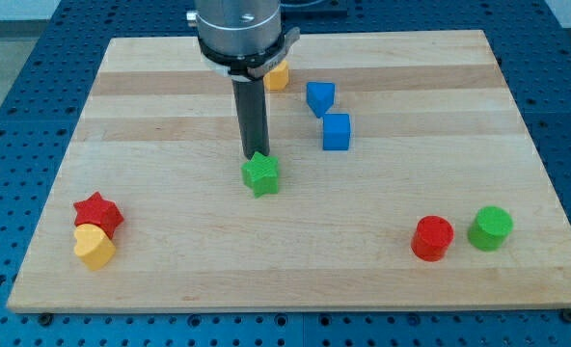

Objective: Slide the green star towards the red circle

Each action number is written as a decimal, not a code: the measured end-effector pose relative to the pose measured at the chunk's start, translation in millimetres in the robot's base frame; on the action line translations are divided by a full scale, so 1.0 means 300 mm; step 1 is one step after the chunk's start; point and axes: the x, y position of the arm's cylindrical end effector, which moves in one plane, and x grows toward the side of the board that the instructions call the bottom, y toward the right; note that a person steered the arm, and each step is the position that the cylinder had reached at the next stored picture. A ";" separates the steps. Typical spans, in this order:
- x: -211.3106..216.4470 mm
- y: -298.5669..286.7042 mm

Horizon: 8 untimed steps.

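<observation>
The green star (pixel 261 174) lies near the middle of the wooden board. My tip (pixel 255 157) stands at the star's top edge, a little to its left, touching or nearly touching it. The red circle (pixel 432 238) sits at the view's lower right, far from the star, with a green circle (pixel 490 228) right beside it on its right.
Two blue blocks (pixel 320 97) (pixel 336 132) lie up and to the right of the star. A yellow block (pixel 278 77) is partly hidden behind the arm at the top. A red star (pixel 98 213) and a yellow heart (pixel 95 247) sit at the lower left.
</observation>
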 end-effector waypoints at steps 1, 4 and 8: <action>0.003 -0.079; 0.037 -0.128; 0.344 0.144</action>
